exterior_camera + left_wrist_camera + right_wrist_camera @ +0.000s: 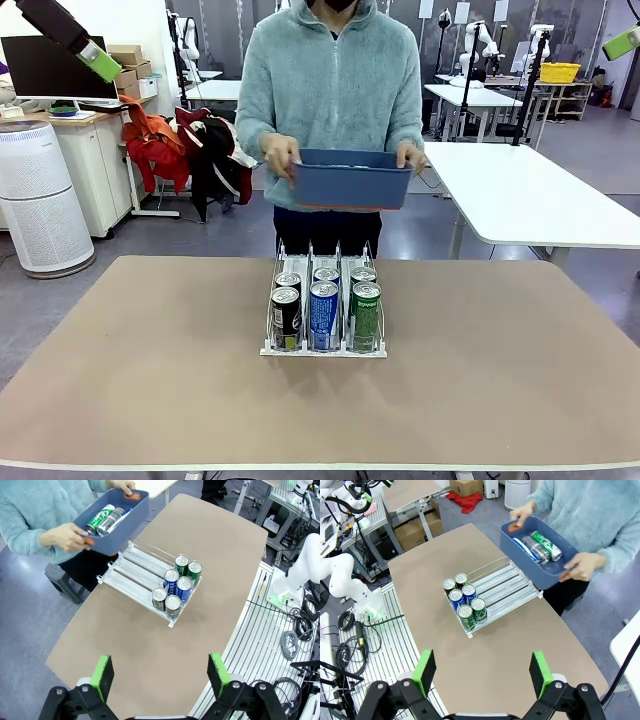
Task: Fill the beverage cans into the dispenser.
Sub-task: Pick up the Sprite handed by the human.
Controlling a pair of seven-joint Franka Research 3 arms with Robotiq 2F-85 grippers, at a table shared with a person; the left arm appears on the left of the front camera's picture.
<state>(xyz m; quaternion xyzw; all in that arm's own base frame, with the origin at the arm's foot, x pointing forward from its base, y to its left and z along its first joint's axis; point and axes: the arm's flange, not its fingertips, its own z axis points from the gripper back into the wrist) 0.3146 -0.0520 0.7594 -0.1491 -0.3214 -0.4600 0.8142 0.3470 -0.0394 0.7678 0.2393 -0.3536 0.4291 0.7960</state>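
The clear dispenser [322,349] stands mid-table with several cans at its near end: black [286,318], blue-and-white [324,316] and green [366,316] in front, one more behind each. The far parts of its lanes [135,567] lie bare. A person at the far side holds a dark blue bin [352,178] above the table edge, with more cans [107,517] lying in it. My left gripper [160,675] is open, high above the table's left end. My right gripper [482,672] is open, high above the right end. Neither holds anything.
The person's hands [280,155] grip the bin's two ends just beyond the dispenser. Bare tabletop [140,380] surrounds the dispenser. White tables [540,200], an air purifier [40,200] and a clothes-draped chair [190,150] stand beyond the table.
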